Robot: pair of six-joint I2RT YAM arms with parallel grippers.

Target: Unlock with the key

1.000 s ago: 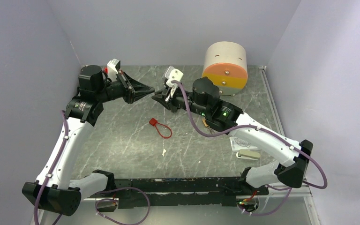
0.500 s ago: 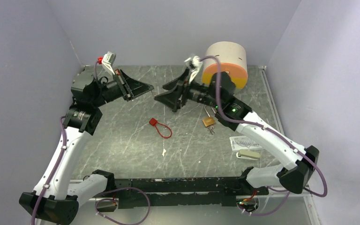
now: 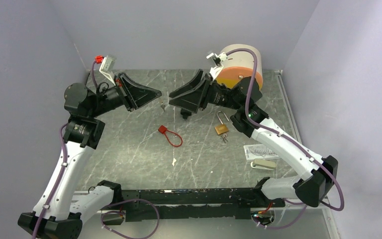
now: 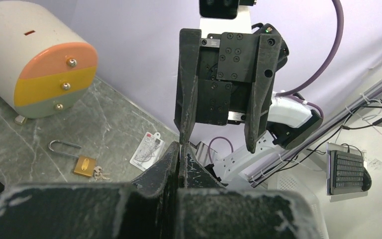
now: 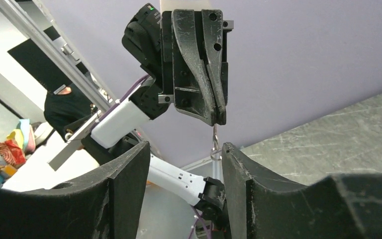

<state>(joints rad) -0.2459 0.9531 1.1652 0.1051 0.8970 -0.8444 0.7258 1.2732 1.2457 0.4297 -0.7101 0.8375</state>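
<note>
The left gripper (image 5: 218, 119) was pinched tight on a thin metal key (image 5: 215, 133), which hung in the air from its tapered black tips with a small wire ring at its free end. Facing it, the right gripper (image 4: 218, 145) – matte, scuffed plastic – stood spread wide and held nothing. The brass padlock (image 3: 221, 129), a squat body with an arched steel shackle, lay flat on the grey veined table (image 3: 129, 144) near a cream drum (image 3: 238, 74) with an orange-and-yellow face.

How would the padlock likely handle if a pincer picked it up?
The padlock looks like brass with a metal shackle, so it is probably rigid and heavy for its size. It lies flat, so it is unlikely to roll. The keys at its base may dangle if attached.
</note>
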